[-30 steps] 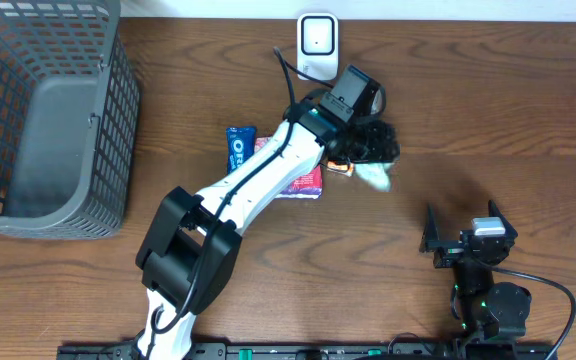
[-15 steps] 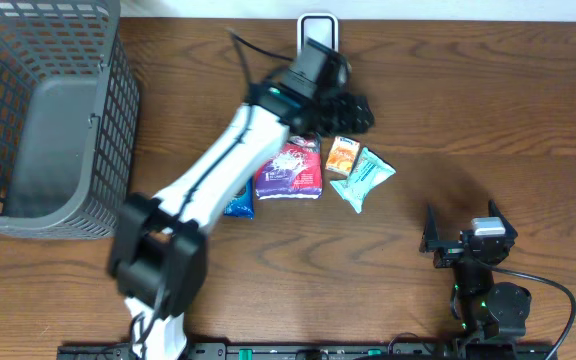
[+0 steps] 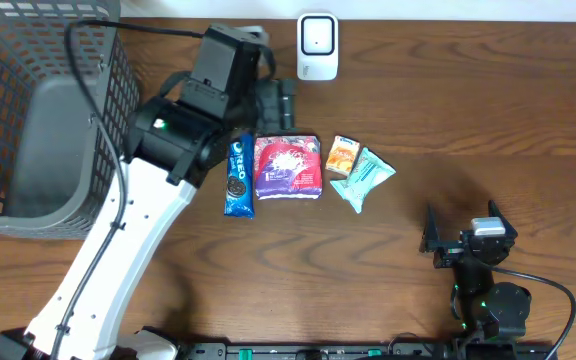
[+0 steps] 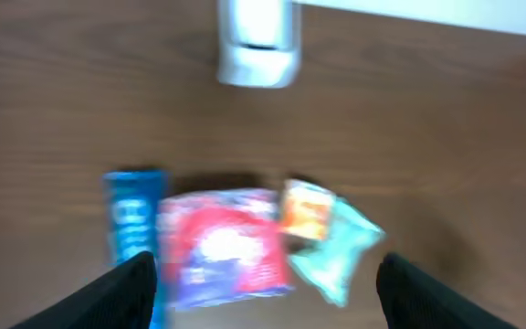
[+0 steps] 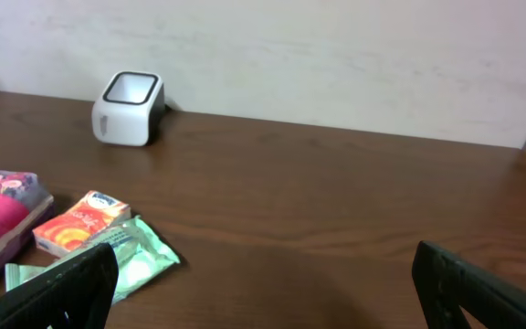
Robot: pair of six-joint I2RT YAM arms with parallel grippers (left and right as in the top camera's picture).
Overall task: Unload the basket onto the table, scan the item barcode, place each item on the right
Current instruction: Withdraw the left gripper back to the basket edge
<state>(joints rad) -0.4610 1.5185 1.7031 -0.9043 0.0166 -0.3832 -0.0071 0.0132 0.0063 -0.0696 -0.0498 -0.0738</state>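
Packets all on the table, none at the scanner.

At the lower right of the overhead frame, the right gripper (image 3: 463, 232) sits parked, its jaws spread wide and empty. Above it, mid-frame, four packets lie flat in a row on the table (image 3: 488, 110): one blue Oreo pack (image 3: 238, 178), one pink-purple pouch (image 3: 288, 167), one small orange pack (image 3: 342, 155) and one mint-green pack (image 3: 370, 177), the last two seemingly touching. Just beyond the left end of the row the left gripper (image 3: 276, 102) hovers, jaws well apart and gripping nothing. Farthest off, at top centre by the wall, stands the one white scanner (image 3: 317, 45), with nothing in front of it. One grey basket (image 3: 118, 130) fills the upper left, and no packet shows in it. As I judge it, the handling is done: the mint-green pack has been set back down and the empty left arm is withdrawing to the left.
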